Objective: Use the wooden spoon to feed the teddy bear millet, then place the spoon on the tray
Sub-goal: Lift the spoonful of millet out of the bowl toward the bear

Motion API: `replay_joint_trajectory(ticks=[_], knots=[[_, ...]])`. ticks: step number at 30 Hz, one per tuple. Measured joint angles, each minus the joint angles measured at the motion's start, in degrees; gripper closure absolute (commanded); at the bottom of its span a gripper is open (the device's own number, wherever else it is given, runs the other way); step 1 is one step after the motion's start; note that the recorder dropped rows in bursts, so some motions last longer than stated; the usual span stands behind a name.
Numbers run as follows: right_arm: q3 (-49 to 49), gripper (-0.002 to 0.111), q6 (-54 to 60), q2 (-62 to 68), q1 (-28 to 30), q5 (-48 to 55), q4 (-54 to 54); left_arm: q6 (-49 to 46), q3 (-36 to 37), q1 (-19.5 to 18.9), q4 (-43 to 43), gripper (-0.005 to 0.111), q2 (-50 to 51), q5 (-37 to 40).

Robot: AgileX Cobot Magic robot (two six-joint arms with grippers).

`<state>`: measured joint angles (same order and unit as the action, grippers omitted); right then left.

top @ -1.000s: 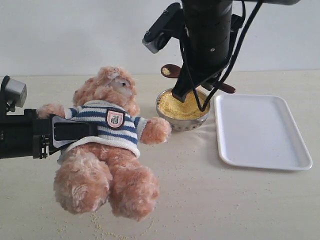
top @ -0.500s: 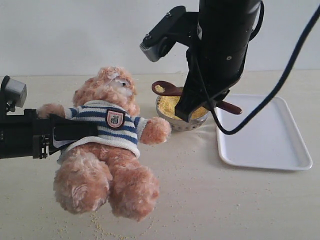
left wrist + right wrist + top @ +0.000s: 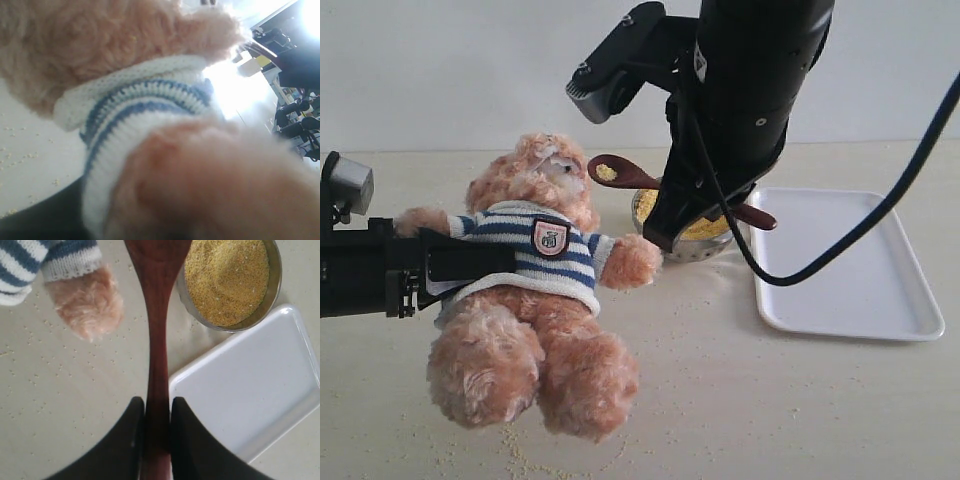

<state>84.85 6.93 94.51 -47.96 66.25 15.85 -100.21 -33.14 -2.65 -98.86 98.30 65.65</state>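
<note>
We are gripping the teddy bear (image 3: 542, 245) at the side of its striped sweater with our left claw (image 3: 470, 262), propping it so the face is reachable. Our right claw (image 3: 158, 407) is pinching the slim handle of the wooden spoon (image 3: 615, 173) and keeping its bowl level so the small load of millet (image 3: 606, 172) is not spilling. The spoon's bowl is hovering just beside the bear's face, above the tabletop (image 3: 740, 400). The metal bowl (image 3: 274, 285) is sitting between the bear and the tray (image 3: 840, 260), which is lying bare for the spoon.
</note>
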Motion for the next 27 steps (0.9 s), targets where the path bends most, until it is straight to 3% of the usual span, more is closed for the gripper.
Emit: replay_joint_trajectory(ticks=[9,18,27], knots=[[0.0,0.108,0.5,0.0,-0.2,-1.5,0.0,0.0,0.0,0.0,0.0,0.102,0.0,0.0],[0.0,0.108,1.4,0.0,-4.5,-6.1,3.1,0.0,0.0,0.0,0.0,0.102,0.0,0.0],[0.0,0.108,1.4,2.1,-4.5,-4.4,7.4,0.0,0.0,0.0,0.0,0.102,0.0,0.0]])
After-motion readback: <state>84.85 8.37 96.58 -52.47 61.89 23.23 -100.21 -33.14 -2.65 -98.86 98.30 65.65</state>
